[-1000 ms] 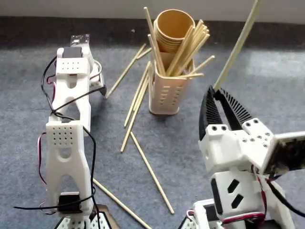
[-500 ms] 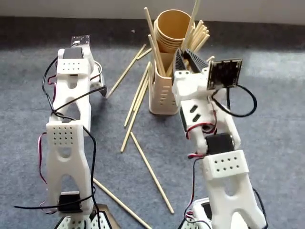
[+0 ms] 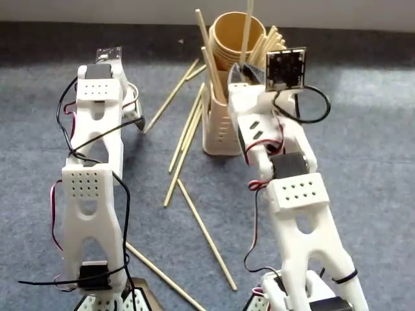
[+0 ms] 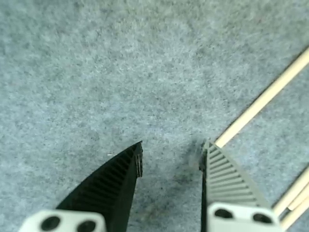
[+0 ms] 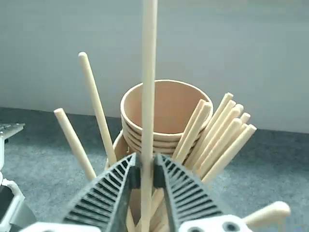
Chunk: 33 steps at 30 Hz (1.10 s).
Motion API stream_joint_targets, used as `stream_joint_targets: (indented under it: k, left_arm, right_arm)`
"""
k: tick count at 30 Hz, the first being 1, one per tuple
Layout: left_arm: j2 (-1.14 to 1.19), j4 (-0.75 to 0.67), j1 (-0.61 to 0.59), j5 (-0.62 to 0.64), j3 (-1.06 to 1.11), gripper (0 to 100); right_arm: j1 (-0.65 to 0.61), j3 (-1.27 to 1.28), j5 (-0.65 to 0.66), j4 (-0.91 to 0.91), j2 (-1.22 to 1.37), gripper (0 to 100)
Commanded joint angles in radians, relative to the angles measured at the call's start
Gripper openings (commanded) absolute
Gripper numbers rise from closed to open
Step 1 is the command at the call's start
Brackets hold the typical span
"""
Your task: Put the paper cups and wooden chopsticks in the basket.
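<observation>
Over the basket (image 3: 220,133), right hand (image 5: 146,159) clamped on pale upright chopstick (image 5: 148,72), left hand (image 4: 172,145) apart

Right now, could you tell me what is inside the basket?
The basket holds a stack of paper cups with several wooden chopsticks leaning beside it. The right gripper is shut on one more chopstick, upright over it. The basket's bottom is hidden by its walls.

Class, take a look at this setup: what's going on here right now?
The right gripper is shut on a wooden chopstick, holding it upright above the basket, which contains stacked paper cups and a bundle of chopsticks. The left gripper is open, low over the grey table surface beside a loose chopstick. Several more chopsticks lie scattered on the table, not yet collected.
</observation>
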Motion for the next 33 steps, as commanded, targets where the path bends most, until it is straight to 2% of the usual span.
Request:
stream_joint_targets:
  k: [1,11,14,20,27,33]
  left_arm:
    - [-0.013,-0.006,-0.008,-0.023,-0.027,22]
    - [-0.013,-0.006,-0.005,-0.032,-0.027,22]
    - [-0.013,-0.006,-0.005,-0.032,-0.027,22]
    - [-0.013,-0.006,-0.007,-0.032,-0.027,22]
    - [-0.013,-0.005,-0.008,-0.032,-0.027,22]
    - [-0.013,-0.003,-0.008,-0.032,-0.027,22]
  right_arm:
    - [-0.001,-0.001,0.009,0.035,-0.042,20.6]
    - [-0.001,-0.01,0.009,0.09,-0.183,22.4]
    - [0.001,-0.041,0.009,0.206,-0.249,22.4]
    - [0.05,-0.127,0.005,0.578,-0.348,22.4]
    - [0.068,-0.085,0.008,0.503,-0.214,22.4]
    - [0.068,-0.232,0.008,0.486,0.054,22.4]
